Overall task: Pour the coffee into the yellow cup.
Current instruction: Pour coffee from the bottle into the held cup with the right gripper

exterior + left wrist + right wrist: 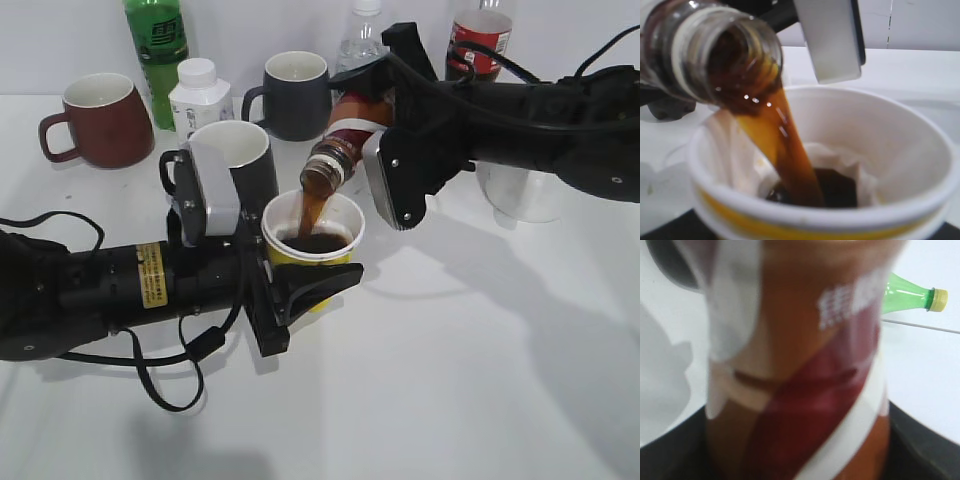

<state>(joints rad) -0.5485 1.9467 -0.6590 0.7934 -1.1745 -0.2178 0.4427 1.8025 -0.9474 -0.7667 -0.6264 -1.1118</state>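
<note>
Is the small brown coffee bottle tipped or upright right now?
Tipped: the small brown coffee bottle slants mouth-down, a dark stream falling into the yellow paper cup.

Dark brown coffee streams from the open mouth of a tilted, curvy brown bottle (white swirl label, red band) into the yellow cup, a small white-rimmed paper cup standing upright with a dark pool gathering at its bottom.

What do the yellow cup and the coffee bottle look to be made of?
Yellow cup: likely paper, matte, with a thin rolled white rim and white inside. Coffee bottle: probably clear glossy plastic, since the threaded neck is see-through with highlights; glass cannot be ruled out. A printed label wraps it.
</note>
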